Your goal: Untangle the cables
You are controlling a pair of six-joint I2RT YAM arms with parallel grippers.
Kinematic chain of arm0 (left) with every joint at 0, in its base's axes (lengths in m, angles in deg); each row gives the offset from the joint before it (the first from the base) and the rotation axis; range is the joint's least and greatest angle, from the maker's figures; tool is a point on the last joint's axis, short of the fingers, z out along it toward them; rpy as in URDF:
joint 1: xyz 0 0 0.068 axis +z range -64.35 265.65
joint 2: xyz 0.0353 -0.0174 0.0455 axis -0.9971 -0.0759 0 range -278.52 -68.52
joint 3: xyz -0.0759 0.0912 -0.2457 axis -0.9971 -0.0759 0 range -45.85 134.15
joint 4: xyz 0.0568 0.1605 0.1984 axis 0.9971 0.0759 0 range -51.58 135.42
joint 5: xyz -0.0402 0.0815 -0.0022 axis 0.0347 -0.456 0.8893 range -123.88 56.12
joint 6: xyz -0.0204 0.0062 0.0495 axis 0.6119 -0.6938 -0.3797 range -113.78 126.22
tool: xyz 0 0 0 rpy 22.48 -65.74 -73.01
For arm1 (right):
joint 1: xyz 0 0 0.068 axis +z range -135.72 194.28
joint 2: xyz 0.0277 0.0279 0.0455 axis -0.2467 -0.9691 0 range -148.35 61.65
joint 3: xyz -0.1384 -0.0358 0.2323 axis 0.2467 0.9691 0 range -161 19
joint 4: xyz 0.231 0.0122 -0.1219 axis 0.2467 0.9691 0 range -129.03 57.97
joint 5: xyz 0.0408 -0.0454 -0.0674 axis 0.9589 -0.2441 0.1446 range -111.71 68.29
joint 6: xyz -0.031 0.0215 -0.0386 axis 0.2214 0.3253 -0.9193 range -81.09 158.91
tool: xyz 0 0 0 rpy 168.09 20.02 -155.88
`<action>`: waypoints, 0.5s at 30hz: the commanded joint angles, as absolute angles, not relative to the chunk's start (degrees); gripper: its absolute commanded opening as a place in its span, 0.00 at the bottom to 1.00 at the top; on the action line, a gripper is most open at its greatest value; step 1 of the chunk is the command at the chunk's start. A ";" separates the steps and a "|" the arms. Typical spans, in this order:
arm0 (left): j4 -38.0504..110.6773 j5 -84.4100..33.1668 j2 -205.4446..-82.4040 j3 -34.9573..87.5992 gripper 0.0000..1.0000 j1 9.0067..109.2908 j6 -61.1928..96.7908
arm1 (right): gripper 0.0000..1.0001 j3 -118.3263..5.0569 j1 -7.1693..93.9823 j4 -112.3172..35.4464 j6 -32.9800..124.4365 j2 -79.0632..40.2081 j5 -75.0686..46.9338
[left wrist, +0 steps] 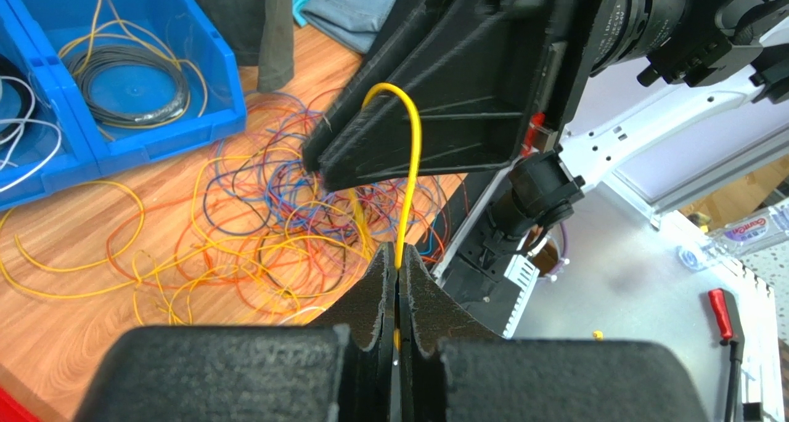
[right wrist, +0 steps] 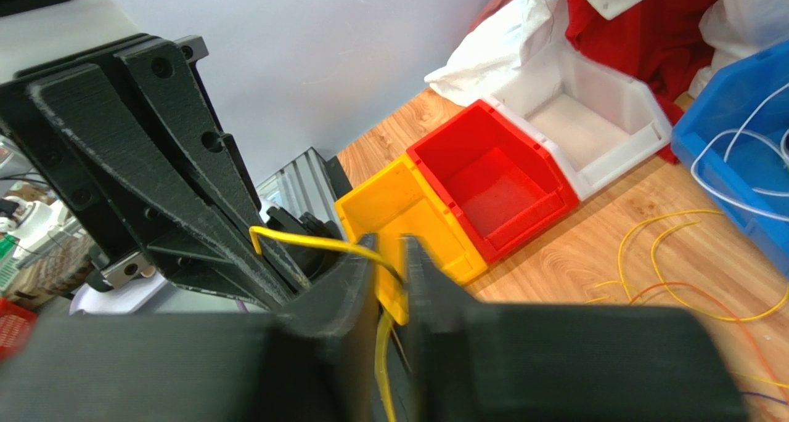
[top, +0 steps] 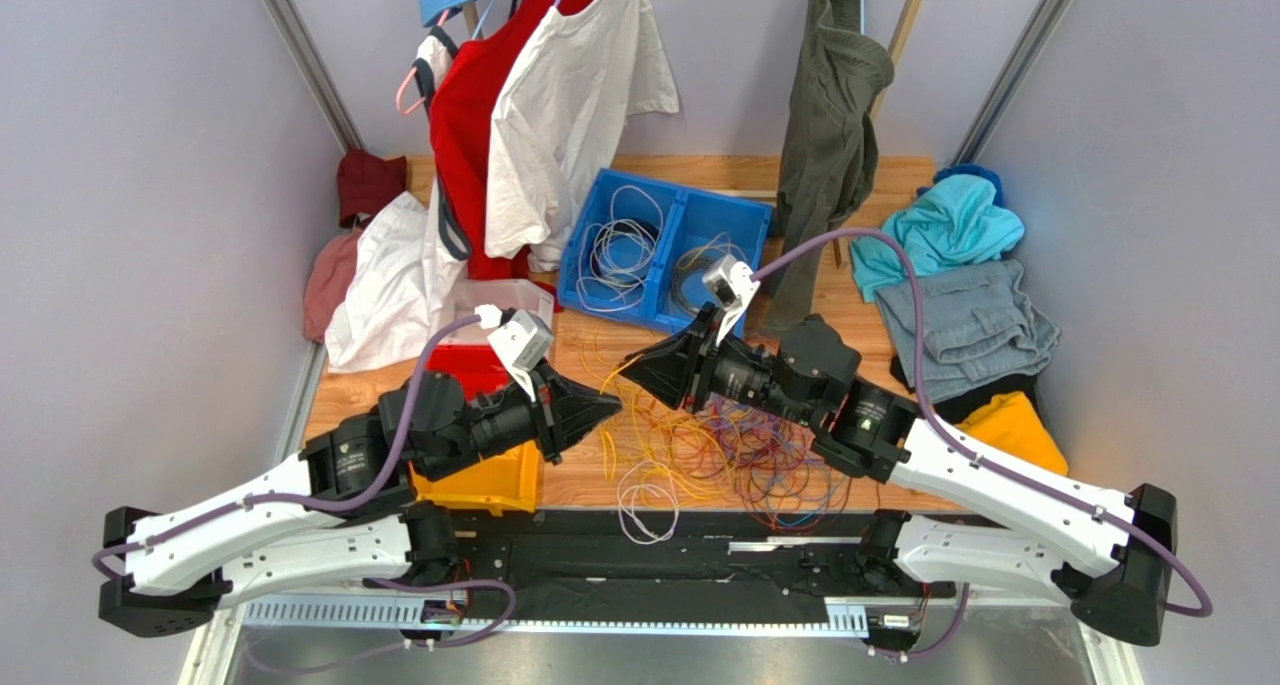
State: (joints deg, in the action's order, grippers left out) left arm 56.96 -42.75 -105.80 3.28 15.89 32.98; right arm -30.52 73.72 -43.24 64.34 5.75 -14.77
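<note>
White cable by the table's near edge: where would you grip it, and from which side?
Probably the near end of the white cable, where its loops reach past the table edge, clear of the tangle. Come from above, jaws across the strand: it lies flat, and only its far end seems to meet other cables.

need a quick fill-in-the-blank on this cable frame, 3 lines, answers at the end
1. The left claw is shut on a ___ cable.
2. Between the yellow bin and the white bin stands the ___ bin.
3. The divided bin holding coiled cables is ___.

Missing words: yellow; red; blue.
</note>
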 commanded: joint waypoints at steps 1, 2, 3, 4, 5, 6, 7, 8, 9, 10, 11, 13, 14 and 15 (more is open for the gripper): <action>55.29 -43.10 -106.05 4.95 0.00 15.78 32.85 | 0.00 -31.01 73.61 -45.28 64.05 5.14 -14.85; 55.64 -44.16 -105.96 5.04 0.00 15.78 32.76 | 0.00 -31.36 73.61 -44.57 63.88 5.23 -15.03; 56.77 -45.38 -105.44 5.13 0.00 15.78 32.94 | 0.00 -31.88 73.61 -43.52 63.53 5.66 -15.46; 57.40 -48.09 -105.17 5.13 0.00 15.78 32.94 | 0.00 -32.24 73.61 -40.64 62.65 5.93 -15.73; 58.71 -49.43 -104.73 5.22 0.00 15.78 32.85 | 0.00 -32.50 73.61 -39.22 62.04 6.37 -16.17; 59.33 -51.01 -104.12 5.48 0.00 15.78 32.85 | 0.00 -32.77 73.69 -36.86 61.42 7.41 -17.74; 60.12 -54.59 -103.85 5.57 0.00 15.78 33.02 | 0.00 -32.68 73.61 -33.61 60.98 8.12 -18.62; 61.78 -56.36 -103.59 5.57 0.00 15.78 33.29 | 0.00 -32.51 73.61 -32.10 60.19 8.82 -19.68; 62.58 -57.95 -103.50 5.57 0.00 15.78 33.55 | 0.00 -32.33 73.61 -30.70 59.92 10.14 -21.60; 63.11 -60.14 -103.67 5.39 0.00 15.78 33.64 | 0.00 -32.07 73.69 -27.11 59.75 10.85 -23.71; 63.90 -60.77 -103.85 5.13 0.00 15.78 33.73 | 0.00 -31.89 73.61 -25.25 59.22 12.07 -24.69; 64.17 -61.13 -104.73 3.73 0.00 15.78 34.34 | 0.00 -29.62 73.69 -20.41 59.22 13.22 -26.45; 64.34 -61.22 -105.08 2.59 0.00 15.78 35.21 | 0.00 -28.47 73.61 -19.27 59.91 14.62 -26.63; 64.34 -61.22 -105.78 2.06 0.00 15.78 35.57 | 0.00 -27.07 73.61 -17.69 60.44 15.33 -26.46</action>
